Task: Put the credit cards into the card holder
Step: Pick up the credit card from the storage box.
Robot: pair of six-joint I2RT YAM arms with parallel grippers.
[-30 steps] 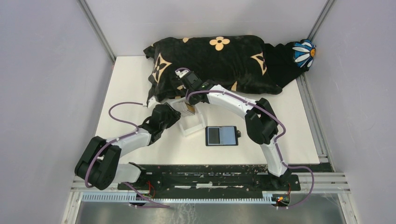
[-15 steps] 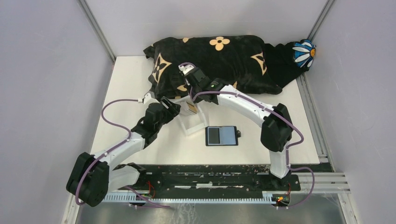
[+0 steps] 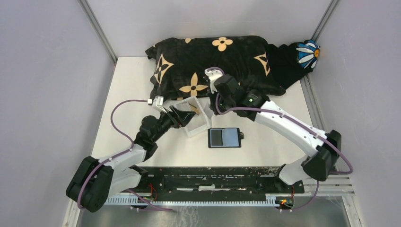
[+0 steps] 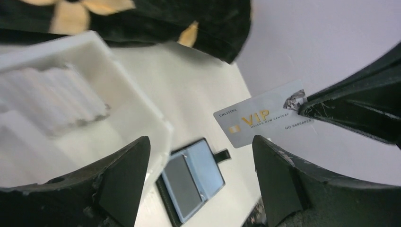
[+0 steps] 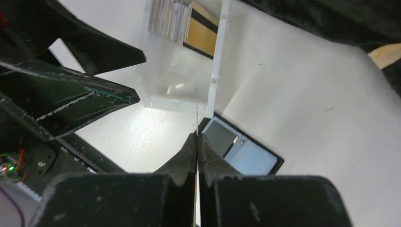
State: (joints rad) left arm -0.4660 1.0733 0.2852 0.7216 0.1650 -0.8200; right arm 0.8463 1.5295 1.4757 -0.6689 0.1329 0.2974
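Showing the silver-grey VIP credit card [image 4: 262, 120] pinched by one short edge between the pressed-together fingers of the right gripper [image 5: 196, 135]. The card hangs in the air just past the right wall of the clear acrylic box [image 3: 193, 124], on the far side of the card holder [image 3: 224, 137] and not touching it. The card holder lies open and flat on the white table [image 3: 132, 80], just beside the box's near right corner, with one dark and one light blue panel facing up. A gold-tan card [image 5: 203, 30] and a stack of further cards [image 5: 165, 16] remain in the box.

A second ago the right gripper stood over the box. It has since drawn clear of it and swung to the right with the card. Over the same interval the left gripper [image 3: 185, 116] has widened its jaws. They are now spread and empty at the box's left side.

One card appears to have been extracted but not yet delivered. The next step is probably to carry it down to the holder. A thin card held by a short edge may pivot on contact.
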